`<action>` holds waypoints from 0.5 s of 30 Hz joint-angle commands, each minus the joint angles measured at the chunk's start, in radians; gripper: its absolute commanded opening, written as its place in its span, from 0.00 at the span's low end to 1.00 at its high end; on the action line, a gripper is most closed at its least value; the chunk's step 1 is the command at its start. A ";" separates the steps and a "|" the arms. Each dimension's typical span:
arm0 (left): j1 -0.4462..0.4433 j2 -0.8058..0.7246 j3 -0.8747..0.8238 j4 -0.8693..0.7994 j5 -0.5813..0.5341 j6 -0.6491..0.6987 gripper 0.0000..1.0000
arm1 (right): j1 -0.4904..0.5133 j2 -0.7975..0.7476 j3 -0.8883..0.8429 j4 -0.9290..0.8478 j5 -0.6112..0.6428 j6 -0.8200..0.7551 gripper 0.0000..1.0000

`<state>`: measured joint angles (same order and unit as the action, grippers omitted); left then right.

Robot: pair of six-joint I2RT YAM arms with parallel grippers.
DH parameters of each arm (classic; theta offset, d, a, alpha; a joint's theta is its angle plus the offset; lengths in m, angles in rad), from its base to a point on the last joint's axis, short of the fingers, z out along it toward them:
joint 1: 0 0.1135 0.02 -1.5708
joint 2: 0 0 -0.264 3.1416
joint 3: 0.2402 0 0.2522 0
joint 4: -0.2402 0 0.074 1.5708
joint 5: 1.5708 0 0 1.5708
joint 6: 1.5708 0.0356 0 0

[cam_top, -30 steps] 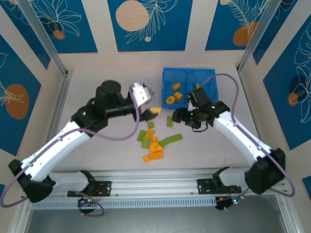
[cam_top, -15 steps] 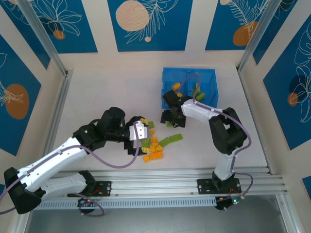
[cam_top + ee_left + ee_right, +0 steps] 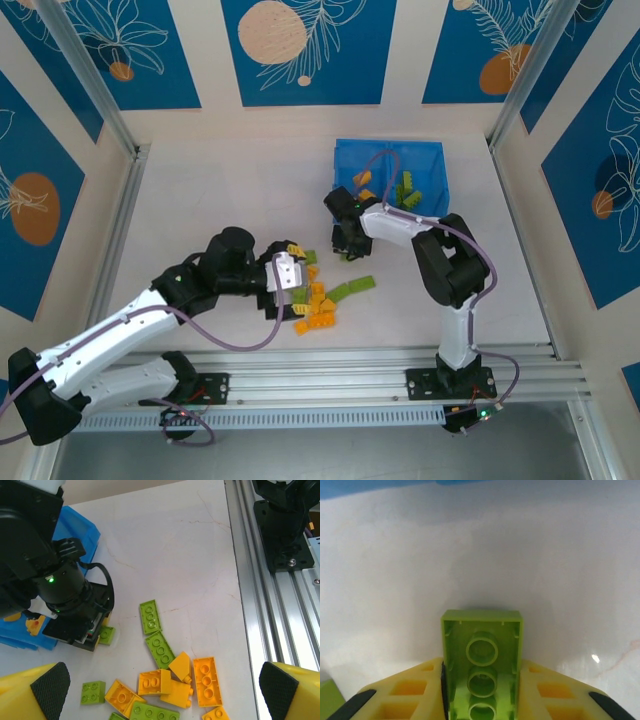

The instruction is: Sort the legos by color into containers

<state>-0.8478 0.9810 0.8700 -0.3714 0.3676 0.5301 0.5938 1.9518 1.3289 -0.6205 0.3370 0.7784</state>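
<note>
The right pincer point(image 3: 482, 680) is clenched on a light green brick point(image 3: 482, 645), whose hollow underside faces its wrist camera. It holds the brick low over the table point(image 3: 220, 200), just near of the blue tray point(image 3: 388, 146) by its near-left corner. Whether the brick touches the table I cannot tell.

The left pincer point(image 3: 164, 680) is released, jaws spread wide, hovering over the left side of the loose pile of legos point(image 3: 322, 300). That mixed orange and green pile lies mid-table, near of the tray. In the tray, orange bricks point(image 3: 363, 180) sit in the left compartment and green bricks point(image 3: 408, 190) in the right.
</note>
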 commanded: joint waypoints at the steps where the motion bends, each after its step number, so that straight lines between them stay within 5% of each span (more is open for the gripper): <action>1: -0.010 -0.017 -0.012 0.066 -0.011 -0.005 1.00 | 0.009 -0.163 -0.063 0.004 0.028 0.013 0.29; 10: -0.010 -0.007 -0.028 0.222 -0.068 -0.077 1.00 | -0.049 -0.532 -0.145 -0.053 0.203 -0.084 0.30; 15: -0.010 0.032 -0.016 0.235 -0.125 -0.112 1.00 | -0.218 -0.564 -0.135 0.035 0.220 -0.218 0.30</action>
<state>-0.8494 0.9905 0.8486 -0.1795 0.2829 0.4534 0.4637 1.3640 1.2060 -0.6304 0.4980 0.6605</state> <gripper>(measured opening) 0.999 0.305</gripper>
